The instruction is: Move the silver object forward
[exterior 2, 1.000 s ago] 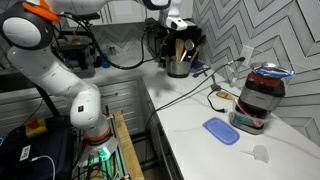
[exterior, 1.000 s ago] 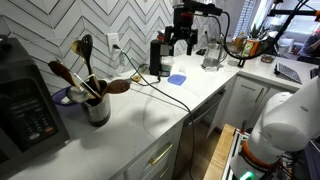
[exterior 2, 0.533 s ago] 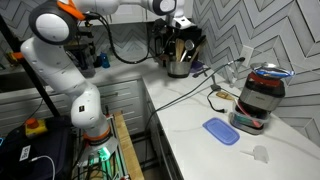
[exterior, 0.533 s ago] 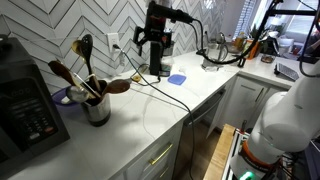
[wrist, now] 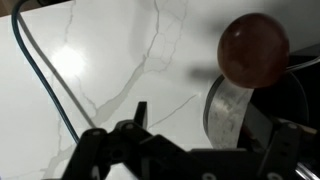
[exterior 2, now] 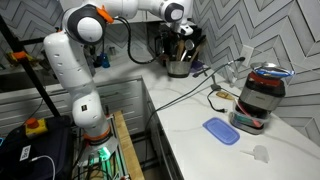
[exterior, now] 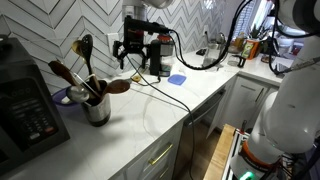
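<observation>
While the silver utensil crock stands on the white counter just beside the black appliance, wooden spoons jutting out, the gripper hangs up to its right, fingers spread wide, holding nothing.

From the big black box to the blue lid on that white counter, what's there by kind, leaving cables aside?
Black appliances: 2, the boxy one and the coffee machine
Silver utensil crock: 1
Blue lid: 1
Purplish item behind the crock: 1
Small yellow item by the cable: 1
Total: 6
</observation>
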You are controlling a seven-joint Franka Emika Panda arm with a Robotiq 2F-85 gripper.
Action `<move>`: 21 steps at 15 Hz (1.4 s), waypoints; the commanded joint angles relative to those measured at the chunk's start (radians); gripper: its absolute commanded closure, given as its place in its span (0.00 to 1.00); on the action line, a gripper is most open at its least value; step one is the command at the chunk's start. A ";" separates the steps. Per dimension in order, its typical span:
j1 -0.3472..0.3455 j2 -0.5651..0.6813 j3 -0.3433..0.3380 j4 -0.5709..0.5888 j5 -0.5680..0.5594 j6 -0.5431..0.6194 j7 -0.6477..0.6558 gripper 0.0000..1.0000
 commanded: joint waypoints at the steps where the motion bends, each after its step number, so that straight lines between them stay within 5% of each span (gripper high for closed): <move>1: 0.026 0.002 -0.028 0.010 0.000 -0.007 -0.003 0.00; 6: 0.039 0.080 -0.033 0.078 -0.023 0.025 0.094 0.00; 21: 0.165 0.437 -0.062 0.434 -0.090 -0.116 0.177 0.00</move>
